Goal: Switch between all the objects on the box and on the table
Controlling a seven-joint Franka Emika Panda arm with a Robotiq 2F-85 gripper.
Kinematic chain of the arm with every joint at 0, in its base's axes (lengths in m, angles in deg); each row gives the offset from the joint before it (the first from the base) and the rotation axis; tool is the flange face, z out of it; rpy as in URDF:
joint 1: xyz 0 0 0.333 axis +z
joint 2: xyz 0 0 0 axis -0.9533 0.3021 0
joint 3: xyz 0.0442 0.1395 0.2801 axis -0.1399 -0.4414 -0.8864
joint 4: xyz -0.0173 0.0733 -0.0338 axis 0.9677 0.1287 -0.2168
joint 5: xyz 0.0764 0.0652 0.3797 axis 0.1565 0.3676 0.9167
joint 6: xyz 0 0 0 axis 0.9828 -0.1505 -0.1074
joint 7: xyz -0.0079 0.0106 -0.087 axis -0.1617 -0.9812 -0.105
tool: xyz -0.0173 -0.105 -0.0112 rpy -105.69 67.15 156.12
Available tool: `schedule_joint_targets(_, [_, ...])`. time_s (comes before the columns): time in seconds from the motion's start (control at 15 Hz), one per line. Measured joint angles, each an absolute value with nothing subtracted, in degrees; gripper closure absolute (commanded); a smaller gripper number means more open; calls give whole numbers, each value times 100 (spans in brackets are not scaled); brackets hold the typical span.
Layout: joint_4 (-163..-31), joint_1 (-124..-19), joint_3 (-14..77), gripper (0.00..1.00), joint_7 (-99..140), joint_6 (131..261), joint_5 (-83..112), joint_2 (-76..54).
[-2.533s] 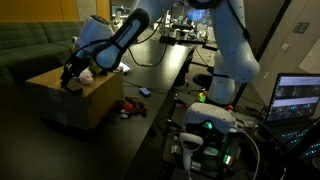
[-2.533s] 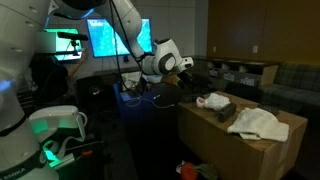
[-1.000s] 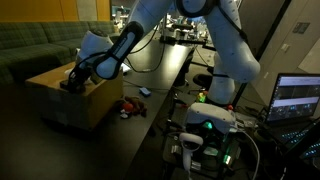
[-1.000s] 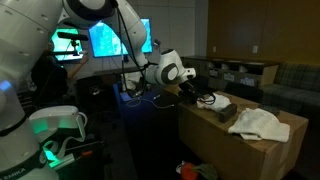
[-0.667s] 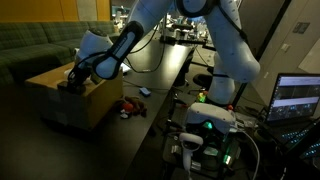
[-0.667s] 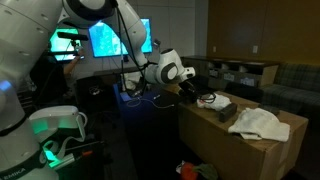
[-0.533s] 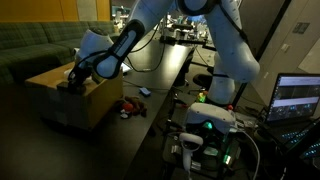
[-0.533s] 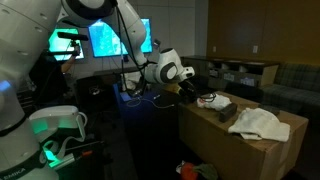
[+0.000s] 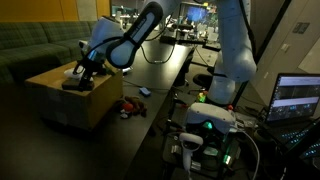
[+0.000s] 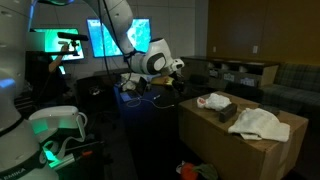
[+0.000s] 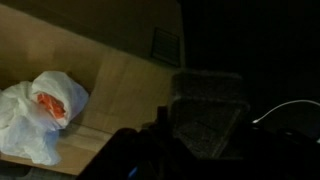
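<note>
in an exterior view the gripper [image 10: 179,68] hangs above one edge of the box [image 10: 232,150], clear of its flat top. whether its jaws stand apart or clamp on anything cannot be told, as it shows only as a dark blur. on the box, right of centre in the frame, lies a black block [image 10: 223,106] with a small white rag bundle [image 11: 45,108] beside it — red shows inside the bundle in the wrist view — and a larger white cloth [image 10: 258,122] further right. on the black table [image 9: 150,125], lower centre, rest a red thing [image 9: 128,106] and a tiny blue piece [image 9: 145,92].
</note>
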State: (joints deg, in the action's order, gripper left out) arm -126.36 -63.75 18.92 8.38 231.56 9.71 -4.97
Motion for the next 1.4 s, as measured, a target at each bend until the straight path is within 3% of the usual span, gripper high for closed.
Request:
schedule_joint_targets(0.33, [-13768, -7269, 890, 68, -227, 22901, 1445, -1139])
schedule_joint_targets(0.6, [-14418, -7329, 834, 68, -599, 22827, 1376, -1019])
schedule_joint_targets(1.0, [-14553, -6397, 1998, 68, -214, 23080, 191, -148])
schedule_joint_targets(1.4, [-13841, -5015, 3396, 68, 643, 23749, -273, 1041])
